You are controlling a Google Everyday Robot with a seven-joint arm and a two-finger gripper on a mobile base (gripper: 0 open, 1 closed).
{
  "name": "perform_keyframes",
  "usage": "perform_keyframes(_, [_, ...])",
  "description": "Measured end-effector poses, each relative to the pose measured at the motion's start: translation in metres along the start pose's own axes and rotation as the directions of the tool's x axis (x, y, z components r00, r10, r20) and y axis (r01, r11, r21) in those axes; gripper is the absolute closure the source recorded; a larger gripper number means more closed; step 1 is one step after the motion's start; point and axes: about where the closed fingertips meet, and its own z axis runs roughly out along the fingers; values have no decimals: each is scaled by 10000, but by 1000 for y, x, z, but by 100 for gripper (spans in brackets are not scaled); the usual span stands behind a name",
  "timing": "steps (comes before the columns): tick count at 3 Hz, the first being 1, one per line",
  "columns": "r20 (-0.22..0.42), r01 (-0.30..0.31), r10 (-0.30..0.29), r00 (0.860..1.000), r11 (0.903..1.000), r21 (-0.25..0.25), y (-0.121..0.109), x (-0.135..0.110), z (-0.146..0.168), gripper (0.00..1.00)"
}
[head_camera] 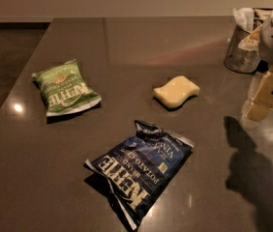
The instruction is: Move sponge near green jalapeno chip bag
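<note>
The pale yellow sponge (pixel 176 92) lies flat on the dark table, right of centre. The green jalapeno chip bag (pixel 65 87) lies at the left, crinkled, with white "KETTLE" lettering. My gripper (pixel 265 98) hangs at the right edge of the view, above the table and to the right of the sponge, apart from it. It holds nothing that I can see. Its shadow falls on the table below it.
A larger dark blue Kettle bag (pixel 141 168) lies in front, between the sponge and the near edge. A clear cup holding napkins (pixel 243 45) stands at the back right. The table's left edge (pixel 15 91) drops to a dark floor.
</note>
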Motion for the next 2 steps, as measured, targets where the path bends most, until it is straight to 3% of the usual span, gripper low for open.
perform_keyframes(1, [14, 24, -24, 10000, 10000, -10, -3, -2, 2, 0])
perform_keyframes(2, [107, 164, -162, 9998, 9996, -249, -21, -12, 18, 0])
